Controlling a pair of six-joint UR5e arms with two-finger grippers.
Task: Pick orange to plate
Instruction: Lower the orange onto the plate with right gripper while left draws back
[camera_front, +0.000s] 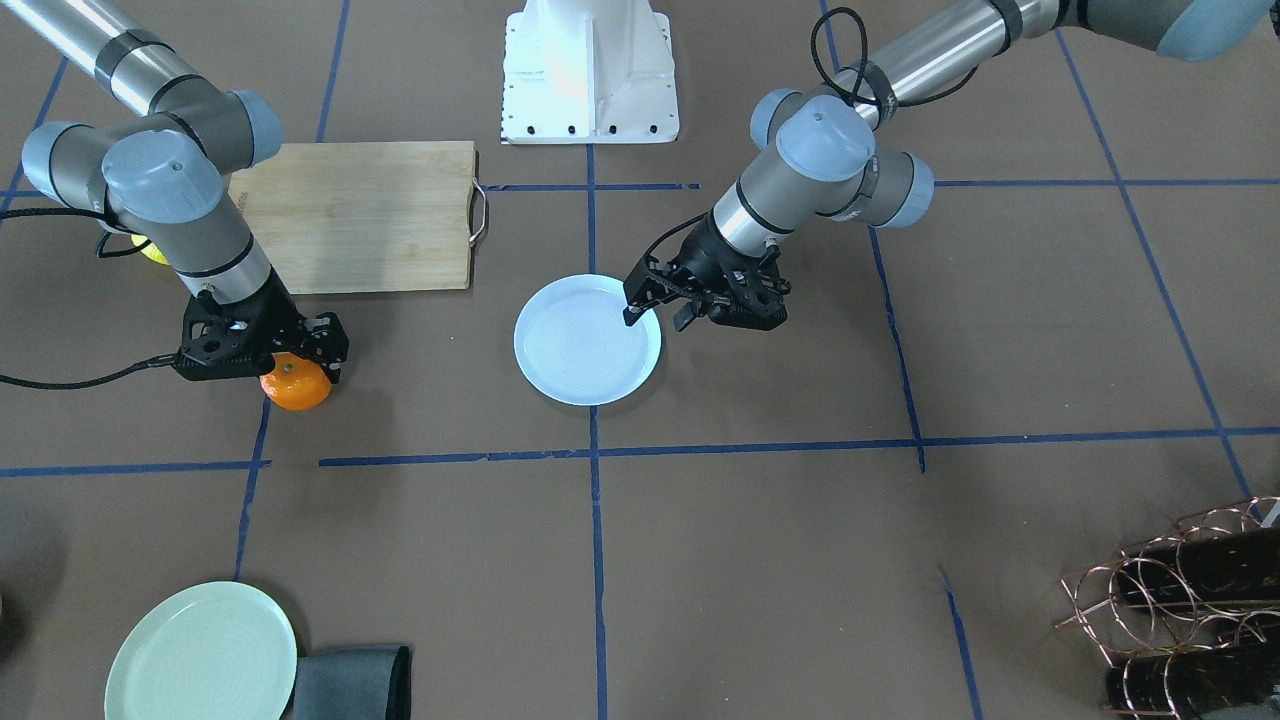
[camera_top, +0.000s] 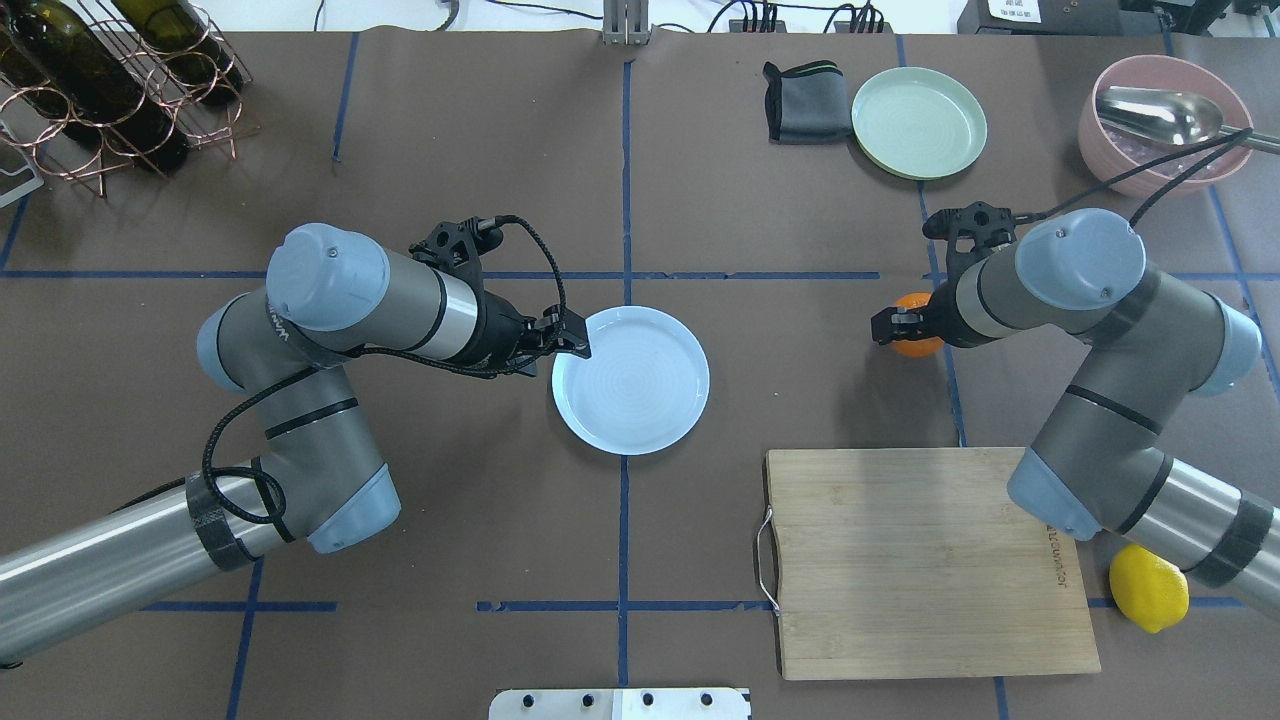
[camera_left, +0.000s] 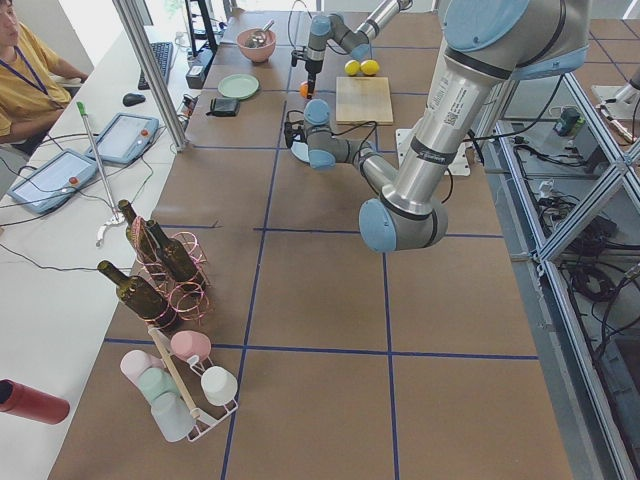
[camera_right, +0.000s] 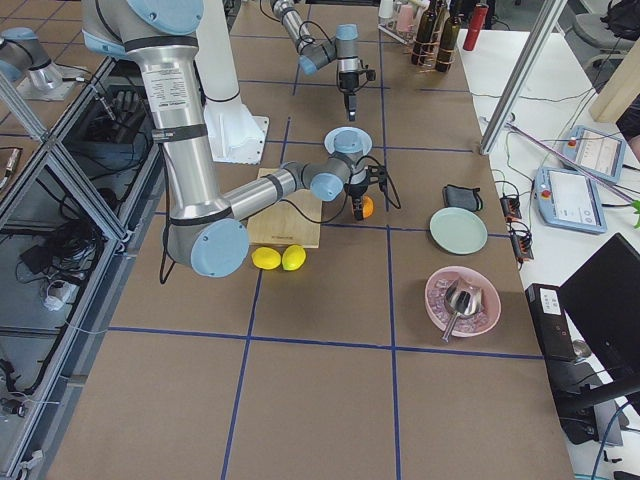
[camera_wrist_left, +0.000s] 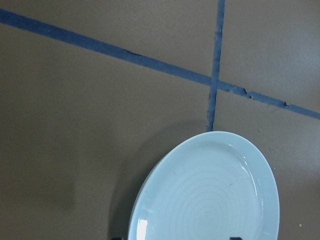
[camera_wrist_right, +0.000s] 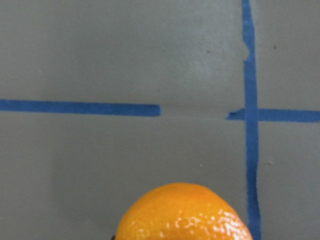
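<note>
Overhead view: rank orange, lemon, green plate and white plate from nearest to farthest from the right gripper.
1. orange, held in the right gripper.
2. green plate, ahead, on the far side.
3. white plate, table centre, to its left.
4. lemon, near right corner.

Orange (camera_front: 296, 388): one, near cutting board (camera_top: 920, 560). Lemons (camera_right: 266, 258): two, beside board. Plates: two – bluish-white plate (camera_top: 630, 380) near board, pale green plate (camera_top: 918, 122) well apart. Bowl (camera_top: 1088, 135): one. Cloth (camera_top: 805, 100): one.

bare table (camera_top: 800, 340) between orange (camera_top: 915, 340) and plate (camera_top: 640, 400); left gripper (camera_top: 572, 341) overhangs plate rim; cutting board (camera_top: 920, 560) alongside.
</note>
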